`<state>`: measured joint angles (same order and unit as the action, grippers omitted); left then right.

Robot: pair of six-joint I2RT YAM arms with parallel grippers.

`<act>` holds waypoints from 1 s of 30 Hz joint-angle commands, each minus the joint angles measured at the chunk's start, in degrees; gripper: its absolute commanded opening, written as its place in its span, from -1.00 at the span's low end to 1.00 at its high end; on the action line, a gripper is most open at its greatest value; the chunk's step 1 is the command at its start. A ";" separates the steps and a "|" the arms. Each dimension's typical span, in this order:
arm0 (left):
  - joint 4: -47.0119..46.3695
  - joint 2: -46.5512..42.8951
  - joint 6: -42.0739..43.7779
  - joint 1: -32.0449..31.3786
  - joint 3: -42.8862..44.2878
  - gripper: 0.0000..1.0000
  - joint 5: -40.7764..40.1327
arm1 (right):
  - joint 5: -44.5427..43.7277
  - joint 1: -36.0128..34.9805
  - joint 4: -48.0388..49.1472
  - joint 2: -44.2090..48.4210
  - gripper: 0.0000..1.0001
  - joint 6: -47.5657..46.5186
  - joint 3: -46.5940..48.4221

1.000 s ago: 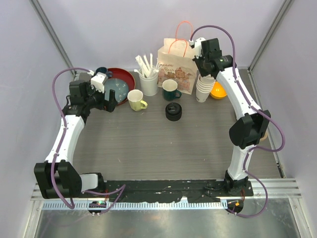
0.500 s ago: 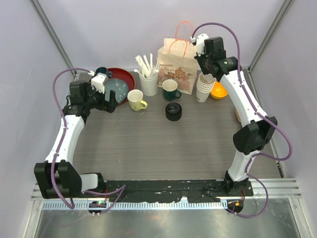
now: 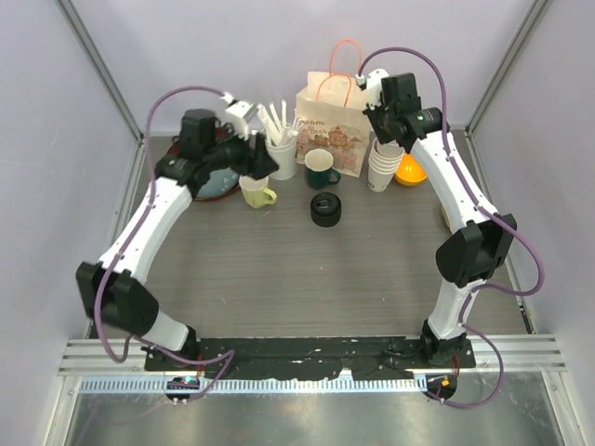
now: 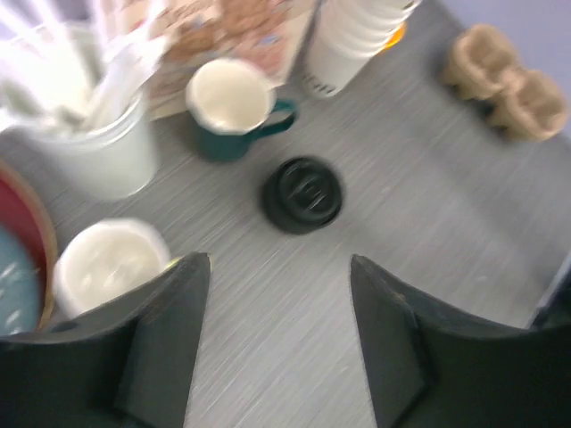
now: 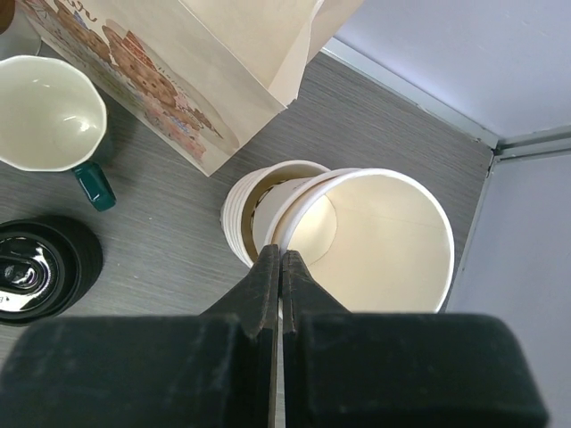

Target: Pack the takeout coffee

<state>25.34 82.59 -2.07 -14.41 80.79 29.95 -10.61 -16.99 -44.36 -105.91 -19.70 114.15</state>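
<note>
One short stack of black lids [image 3: 325, 209] stands mid-table; it also shows in the left wrist view [image 4: 302, 193] and at the left edge of the right wrist view [image 5: 36, 267]. My left gripper [image 3: 260, 165] is open and empty, hovering above the table just short of that stack of lids. My right gripper [image 3: 389, 130] is shut [image 5: 279, 254] on the rim of a lidless paper cup [image 5: 375, 241], held above the stack of paper cups [image 5: 254, 205].
A printed paper bag [image 3: 330, 116] stands at the back, beside the cup stack [image 3: 381, 167]. A green mug [image 3: 321, 167], a yellow mug [image 3: 256, 192], a white holder of stirrers [image 3: 277, 149], an orange bowl [image 3: 411, 170] and a cardboard cup carrier [image 4: 504, 80] stand around.
My left arm has swung right from beside the red plate to above the yellow mug, facing the stack of black lids. My right gripper has stayed near the bag and cup stack.
</note>
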 commanded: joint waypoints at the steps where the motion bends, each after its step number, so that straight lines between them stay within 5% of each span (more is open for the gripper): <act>1: -0.56 10.64 -12.33 -7.37 12.34 0.22 1.86 | 4.44 2.31 2.35 1.14 -0.98 1.07 -0.06; 5: 0.32 22.68 -19.02 -13.35 29.45 -0.04 0.55 | 8.75 4.07 4.10 2.11 -0.98 2.21 -1.21; 13: -3.45 39.83 -29.39 -18.45 49.78 0.09 -0.69 | 9.82 5.21 4.28 2.46 -0.98 1.77 -2.00; 30: -8.47 51.35 -37.75 -20.39 58.94 0.11 -1.39 | 12.19 5.22 2.44 4.66 -0.98 0.63 -1.21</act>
<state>21.26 131.66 -37.23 -33.93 135.13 28.49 1.39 -11.81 -42.92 -105.16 -18.22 111.63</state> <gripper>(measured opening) 0.558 0.043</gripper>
